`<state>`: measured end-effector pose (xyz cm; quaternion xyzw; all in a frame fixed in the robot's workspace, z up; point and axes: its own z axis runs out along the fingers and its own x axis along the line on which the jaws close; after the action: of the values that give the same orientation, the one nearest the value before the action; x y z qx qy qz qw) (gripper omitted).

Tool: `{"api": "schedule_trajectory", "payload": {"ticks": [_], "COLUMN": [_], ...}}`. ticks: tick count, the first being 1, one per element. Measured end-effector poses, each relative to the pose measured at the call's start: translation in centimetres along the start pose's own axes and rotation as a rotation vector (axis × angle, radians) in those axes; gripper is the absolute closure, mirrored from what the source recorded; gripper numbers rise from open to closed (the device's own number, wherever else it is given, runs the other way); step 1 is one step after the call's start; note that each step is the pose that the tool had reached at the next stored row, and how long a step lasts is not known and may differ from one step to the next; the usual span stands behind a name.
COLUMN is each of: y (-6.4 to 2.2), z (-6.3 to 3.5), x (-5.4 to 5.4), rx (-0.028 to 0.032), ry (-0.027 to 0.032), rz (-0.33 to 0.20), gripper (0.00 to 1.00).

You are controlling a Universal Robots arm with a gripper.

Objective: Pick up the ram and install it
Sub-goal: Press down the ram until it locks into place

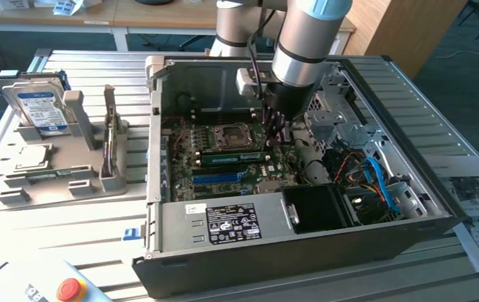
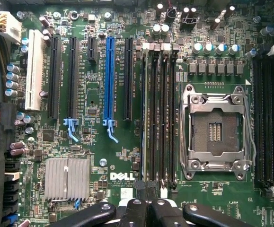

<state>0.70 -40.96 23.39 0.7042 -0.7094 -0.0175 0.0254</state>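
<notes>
Finding: my fingers [image 2: 141,213] are pressed together with nothing clamped between them. In the exterior view the fingers [image 1: 275,129] hang inside the open case [image 1: 307,251], low over the board [image 1: 256,176].

Location of the ram [image 1: 231,157]: it stands on edge in a memory slot on the board, just beside the empty socket [image 1: 227,135], on the side towards the case's labelled front wall. From the wrist view the ram [image 2: 145,118] appears edge-on as a thin pale line in the outermost slot of the bank, between the socket [image 2: 216,130] and the blue slot [image 2: 110,80].

Governing relation: the ram's long axis runs parallel to the blue slot, and my fingertips sit over one end of it, the end nearest the board's printed logo. The rest of the stick stretches straight away from me along that slot. Whether my fingertips touch its top edge I cannot tell.

Judgement: the ram is no longer in hand and appears placed in its slot; whether it is fully seated cannot be confirmed.
</notes>
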Motion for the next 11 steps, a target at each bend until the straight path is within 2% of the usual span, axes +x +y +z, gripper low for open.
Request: {"api": "schedule_trajectory", "payload": {"ticks": [11], "y": [-0.03], "z": [0.44], "x": [-0.01], "rx": [0.0012], "ry": [-0.0002], "rz": [0.0], "gripper": [0.89]}}
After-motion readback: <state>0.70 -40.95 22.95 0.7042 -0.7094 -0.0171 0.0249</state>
